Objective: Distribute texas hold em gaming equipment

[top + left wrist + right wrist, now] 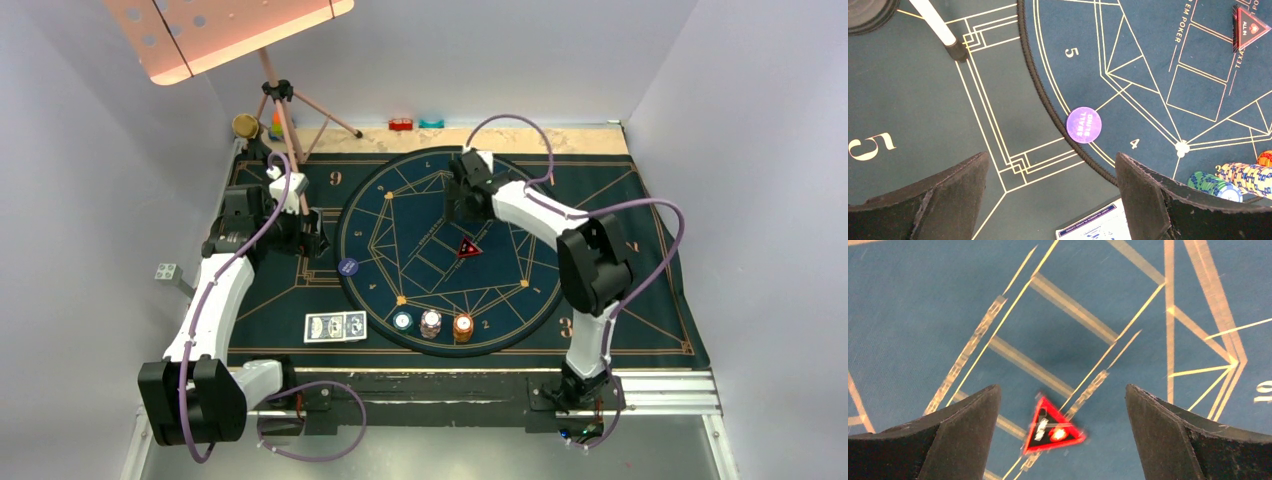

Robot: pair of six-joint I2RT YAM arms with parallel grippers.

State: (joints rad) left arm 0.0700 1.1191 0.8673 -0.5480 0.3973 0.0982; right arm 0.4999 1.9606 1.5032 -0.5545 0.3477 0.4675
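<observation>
R gripper [1063, 390] is hanging over the round mat [500, 270] w/ jaws spread wide, gripping nothing. The red triangle [1053, 429] is lying flat on that mat below it, btw the two fingers in the wrist view & touching neither, a bit blurred. In the top view it's sitting near the circle's centre, just on the near side of the gripper. L gripper [1052, 165] is hovering over the circle's left rim, jaws also wide apart & empty. The purple "small blind" disc [1084, 125] is lying just inside the rim, btw numerals 5 & 4, apart from both fingers. Three chip stacks are standing close together in a row at the circle's near edge: teal stack [402, 321], white stack [431, 323], orange stack [463, 326]. Cards [335, 327] are lying face down in a short row on the rectangular mat [640, 290], outside the circle, just left of the chips. Yellow disc [244, 125] is sitting at the far left corner, near the stand leg [285, 120]. Red block [401, 124] & teal block [432, 123] are resting on the far wood strip, beyond the mats.
</observation>
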